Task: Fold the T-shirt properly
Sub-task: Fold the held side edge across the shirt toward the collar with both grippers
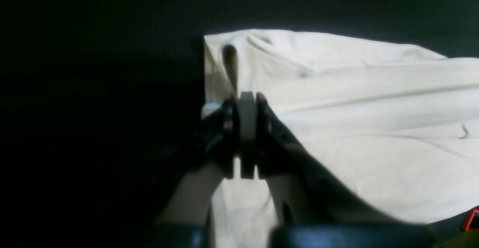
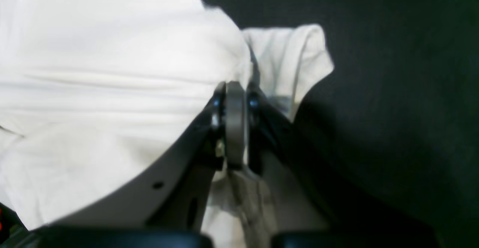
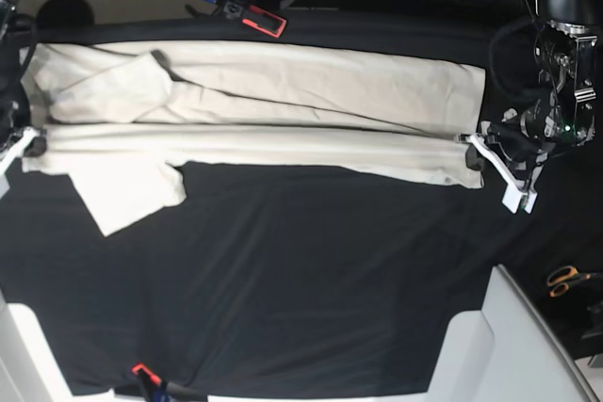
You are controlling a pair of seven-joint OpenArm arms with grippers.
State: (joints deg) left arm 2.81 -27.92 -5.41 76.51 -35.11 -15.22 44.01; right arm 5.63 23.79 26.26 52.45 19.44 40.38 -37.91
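Note:
The cream T-shirt [image 3: 283, 91] lies stretched across the far half of the black table, its near long edge doubled over into a band. One sleeve [image 3: 127, 190] sticks out toward the front at the left. My left gripper [image 3: 476, 152] is shut on the shirt's right-hand end, and the left wrist view shows the closed fingertips [image 1: 247, 98] pinching the edge of the T-shirt [image 1: 374, 109]. My right gripper [image 3: 33, 145] is shut on the left-hand end. In the right wrist view its tips [image 2: 235, 87] grip the T-shirt [image 2: 112, 72] beside a small flap [image 2: 299, 53].
A blue and red tool [image 3: 236, 5] lies at the table's far edge. Orange-handled scissors [image 3: 568, 280] rest off to the right. White panels [image 3: 509, 336] stand at the front right corner, and a red clamp [image 3: 141, 371] sits on the front edge. Black cloth [image 3: 311, 270] covers the near half.

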